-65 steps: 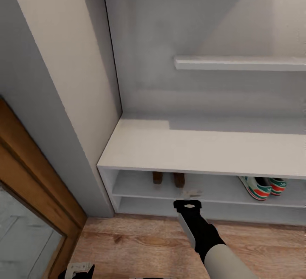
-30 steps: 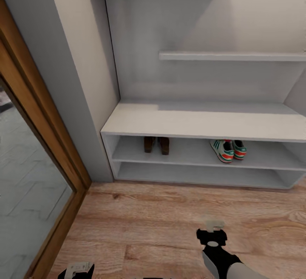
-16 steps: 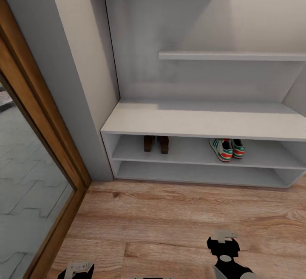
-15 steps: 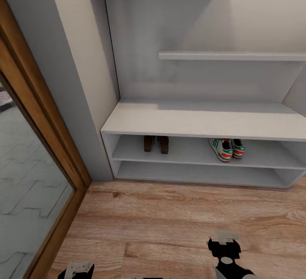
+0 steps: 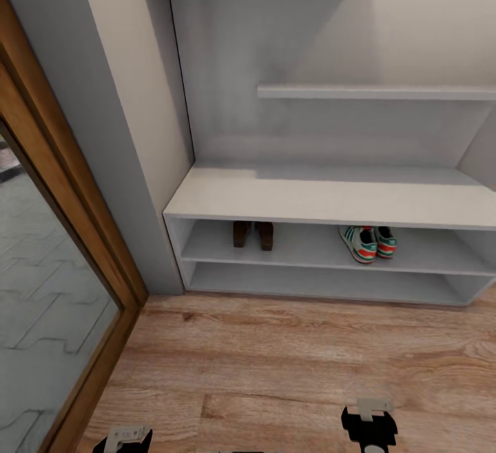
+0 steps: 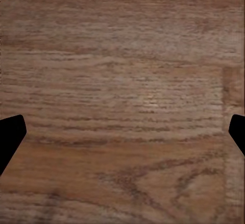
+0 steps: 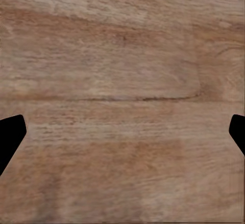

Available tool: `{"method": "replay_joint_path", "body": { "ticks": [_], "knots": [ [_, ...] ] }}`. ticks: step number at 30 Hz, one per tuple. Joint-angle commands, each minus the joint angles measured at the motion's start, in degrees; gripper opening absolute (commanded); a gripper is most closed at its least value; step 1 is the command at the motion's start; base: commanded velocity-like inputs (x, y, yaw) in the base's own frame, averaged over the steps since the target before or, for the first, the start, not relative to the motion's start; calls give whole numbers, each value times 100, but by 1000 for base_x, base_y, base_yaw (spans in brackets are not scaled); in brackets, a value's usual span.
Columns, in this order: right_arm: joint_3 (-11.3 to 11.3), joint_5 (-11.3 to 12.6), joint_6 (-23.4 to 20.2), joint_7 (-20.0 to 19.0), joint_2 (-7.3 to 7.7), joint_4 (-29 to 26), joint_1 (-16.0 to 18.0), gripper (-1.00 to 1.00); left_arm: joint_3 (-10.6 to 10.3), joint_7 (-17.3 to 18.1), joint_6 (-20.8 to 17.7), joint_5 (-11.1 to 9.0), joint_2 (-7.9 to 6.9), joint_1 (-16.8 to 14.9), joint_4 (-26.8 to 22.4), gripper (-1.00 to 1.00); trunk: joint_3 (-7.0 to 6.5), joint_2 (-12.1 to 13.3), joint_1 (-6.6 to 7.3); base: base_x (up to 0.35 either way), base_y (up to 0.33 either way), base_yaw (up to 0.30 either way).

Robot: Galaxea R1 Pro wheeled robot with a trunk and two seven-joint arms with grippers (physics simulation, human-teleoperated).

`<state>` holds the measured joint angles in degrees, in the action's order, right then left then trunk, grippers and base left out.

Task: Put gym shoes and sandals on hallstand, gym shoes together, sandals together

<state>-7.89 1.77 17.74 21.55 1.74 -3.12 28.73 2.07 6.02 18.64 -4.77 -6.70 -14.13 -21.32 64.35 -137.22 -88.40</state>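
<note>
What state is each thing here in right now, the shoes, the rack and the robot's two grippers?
Gym shoes: side by side on the rack's upper tier, off the floor.
Sandals: side by side on the same tier, apart from the gym shoes.
Rack: bench top bare, lower tier bare.
Floor: no shoes on the part in view.
Left gripper: open, empty, over the floor.
Right gripper: open, empty, over the floor.
</note>
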Motion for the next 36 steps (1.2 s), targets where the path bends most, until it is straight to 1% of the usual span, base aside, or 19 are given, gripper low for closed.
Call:
{"method": "replay_joint_path", "body": {
  "ticks": [1, 12, 17, 23, 24, 29, 36],
  "knots": [
    [-44, 18, 9, 24, -1, 4, -12, 100, 22, 57, 8, -50, 1, -2, 5, 100, -14, 40, 24, 0, 0, -1],
    [-46, 25, 10, 24, -32, 9, -128, 100, 21, 57, 8, -50, 2, -2, 5, 100, -212, 481, 265, 0, 0, 0],
    [-46, 25, 57, 24, -39, 6, -237, 100, 21, 57, 8, -57, 2, -3, 5, 100, -301, 682, 375, 0, 0, 0],
    [-45, 25, 515, 24, -41, 9, -394, 100, 21, 57, 8, -59, 2, -2, 5, 100, -409, 922, 507, 0, 0, 0],
    [-43, 25, 676, 24, -41, 10, -442, 100, 21, 57, 8, -59, 2, -2, 9, 100, -427, 962, 529, 0, 0, 0],
    [-45, 25, 977, 24, -42, 13, -524, 100, 21, 57, 8, -59, 2, -2, 11, 100, -517, 1163, 639, 0, 0, 0],
    [-39, 15, 1069, 29, -30, 15, -549, 100, 21, 57, 8, -62, 2, -2, 78, 100, -643, 1444, 792, 0, 0, 0]
  ]
}}
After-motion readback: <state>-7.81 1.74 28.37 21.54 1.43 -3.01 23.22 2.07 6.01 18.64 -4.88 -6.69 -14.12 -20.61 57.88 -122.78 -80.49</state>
